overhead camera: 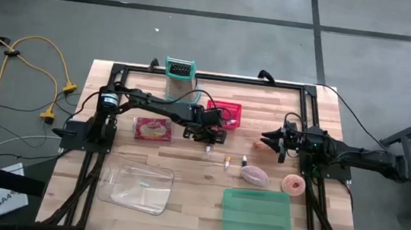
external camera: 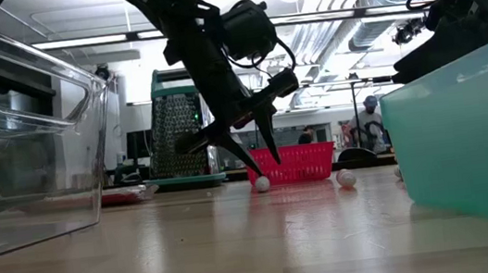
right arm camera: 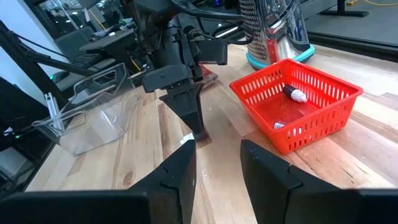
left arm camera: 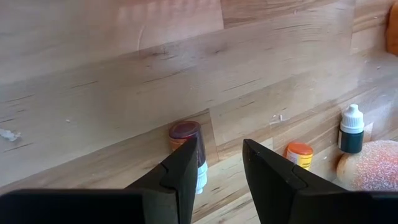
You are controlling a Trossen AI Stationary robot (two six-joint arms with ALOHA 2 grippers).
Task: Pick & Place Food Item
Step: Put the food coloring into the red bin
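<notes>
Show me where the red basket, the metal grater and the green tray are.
red basket (right arm camera: 323, 106): right wrist view, front wall.
metal grater (external camera: 175, 126): low view, perforated face.
green tray (overhead camera: 256, 216): high view, bare middle.

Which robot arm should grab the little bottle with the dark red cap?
Probably the left. Its gripper hangs over the small dark-red-capped bottle with its left finger over it. The right gripper waits off to the side, away from it.

A small bottle with a dark red cap (left arm camera: 185, 132) and white base lies on its side on the desk, lower centre in the left wrist view, right at the left claw's (left arm camera: 221, 168) parted fingertips. In the high view it sits at centre (overhead camera: 208, 150).
</notes>
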